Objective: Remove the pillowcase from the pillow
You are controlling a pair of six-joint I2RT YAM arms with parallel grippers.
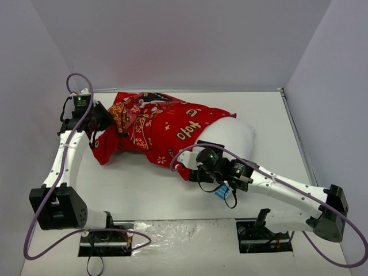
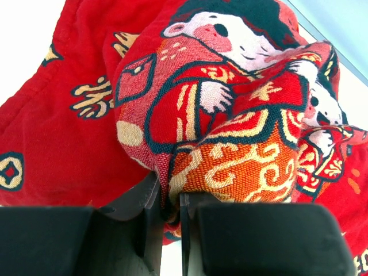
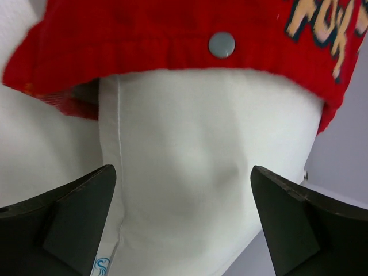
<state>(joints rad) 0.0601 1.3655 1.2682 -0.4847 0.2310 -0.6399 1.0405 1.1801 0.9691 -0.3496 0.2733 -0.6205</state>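
The red printed pillowcase [image 1: 155, 126] lies bunched across the left and middle of the table. The plain white pillow [image 1: 236, 135] sticks out of its right end. My left gripper [image 1: 106, 122] is at the pillowcase's left end. In the left wrist view it [image 2: 167, 198] is shut on a fold of the patterned fabric [image 2: 230, 144]. My right gripper [image 1: 191, 172] is at the pillow's near edge. In the right wrist view it [image 3: 184, 192] is open with the white pillow [image 3: 201, 172] between its fingers. The red hem with a metal snap [image 3: 222, 44] lies just beyond, and a blue tag [image 3: 102, 267] shows low left.
Grey walls [image 1: 172, 40] close in the white table [image 1: 144, 190] at the back and both sides. A clear plastic sheet [image 1: 184, 233] lies at the near edge between the arm bases. A purple cable [image 1: 69, 86] loops beside the left arm. A small blue-and-white tag [image 1: 221, 194] hangs under the right wrist.
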